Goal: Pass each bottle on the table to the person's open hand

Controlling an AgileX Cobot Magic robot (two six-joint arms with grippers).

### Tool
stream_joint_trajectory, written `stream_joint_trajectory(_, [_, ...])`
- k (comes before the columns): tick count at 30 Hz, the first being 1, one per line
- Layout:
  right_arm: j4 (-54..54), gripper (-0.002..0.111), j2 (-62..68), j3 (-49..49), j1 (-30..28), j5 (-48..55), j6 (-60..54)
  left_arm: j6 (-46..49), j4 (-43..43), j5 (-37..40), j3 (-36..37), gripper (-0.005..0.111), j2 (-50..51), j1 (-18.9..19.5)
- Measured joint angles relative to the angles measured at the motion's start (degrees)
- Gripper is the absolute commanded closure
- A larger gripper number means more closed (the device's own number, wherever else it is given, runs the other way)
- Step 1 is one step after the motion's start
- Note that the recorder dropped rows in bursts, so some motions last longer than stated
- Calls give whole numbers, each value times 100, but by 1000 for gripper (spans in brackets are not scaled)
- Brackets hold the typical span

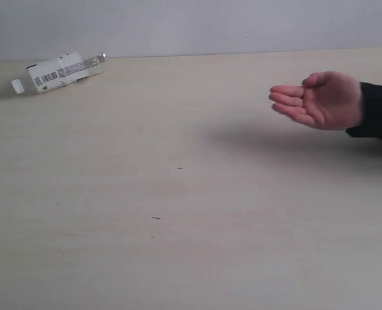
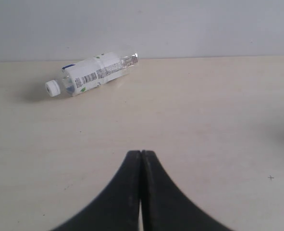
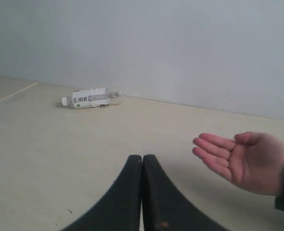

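A lone clear bottle (image 1: 58, 73) lies on its side at the far left of the table (image 1: 178, 245), well apart from the person's open hand (image 1: 320, 100) held palm-up at right; my left gripper (image 2: 141, 154) and right gripper (image 3: 142, 158) are both closed and empty. It looks light, thin-walled and apt to roll, so I'd pinch across its labelled middle. The white label (image 2: 96, 74) shows a barcode and green mark, wording unreadable.

Barcode-labelled bottle (image 1: 58, 72) lies sideways; open hand (image 1: 323, 100) seemingly hovers apart.
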Motion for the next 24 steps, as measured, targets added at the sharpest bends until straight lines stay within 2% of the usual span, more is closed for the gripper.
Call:
stream_joint_trajectory(5, [0, 108, 0, 0, 0, 0, 0, 0, -104, 126, 0, 107, 0, 0])
stream_joint_trajectory(12, [0, 108, 0, 0, 0, 0, 0, 275, -1280, -82, -245, 107, 0, 0])
stream_joint_trajectory(18, [0, 108, 0, 0, 0, 0, 0, 1059, -1396, -971, -1446, 107, 202, 10])
stream_joint_trajectory(24, [0, 108, 0, 0, 0, 0, 0, 1199, -995, -1064, -3274, 107, 1516, 10])
